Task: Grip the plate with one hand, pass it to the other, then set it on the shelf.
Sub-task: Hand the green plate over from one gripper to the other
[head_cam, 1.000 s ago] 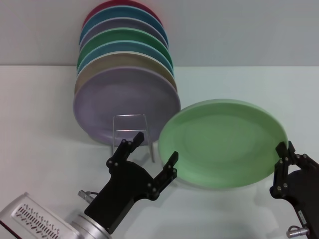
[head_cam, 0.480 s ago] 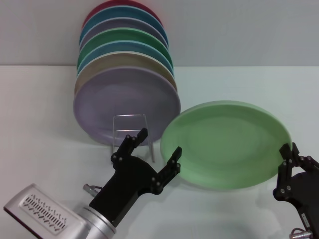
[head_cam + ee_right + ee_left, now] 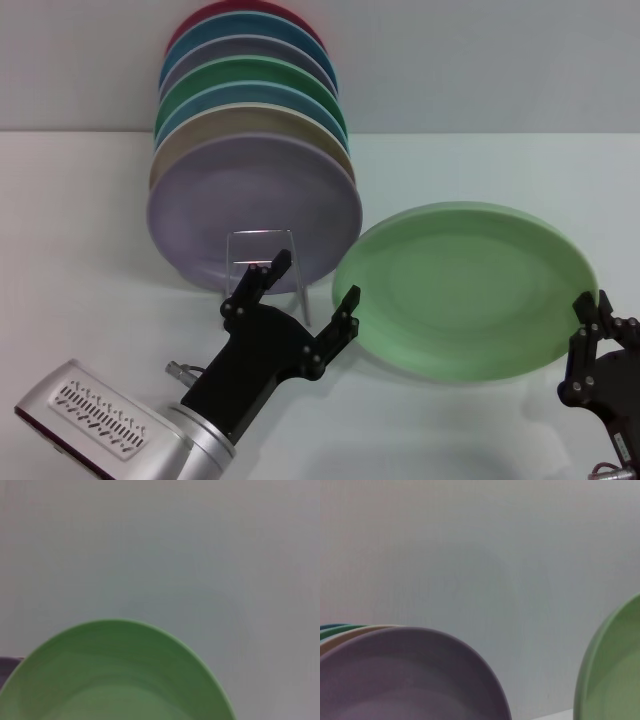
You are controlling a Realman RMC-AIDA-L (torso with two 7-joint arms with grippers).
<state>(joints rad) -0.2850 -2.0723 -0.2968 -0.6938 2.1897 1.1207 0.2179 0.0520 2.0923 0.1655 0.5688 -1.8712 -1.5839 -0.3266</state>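
Note:
The light mint-green plate (image 3: 465, 290) hangs tilted above the table at the right of the head view. My right gripper (image 3: 592, 318) is shut on its right rim. My left gripper (image 3: 310, 287) is open at the plate's left rim, with one fingertip (image 3: 348, 300) against or just beside that rim and the other in front of the shelf. The shelf (image 3: 262, 232) is a thin silver wire rack whose upright loop stands before the stacked plates. The plate also shows in the left wrist view (image 3: 610, 675) and in the right wrist view (image 3: 115, 675).
Several plates stand on edge in the rack, with a lavender plate (image 3: 250, 205) foremost, tan, blue, emerald-green (image 3: 250, 75) and red ones behind. The lavender plate also shows in the left wrist view (image 3: 405, 680). The white table (image 3: 80, 250) meets a pale wall behind.
My right gripper has carried the plate a little to the right. My left gripper, still open, has moved forward toward the plate's left rim and the rack loop.

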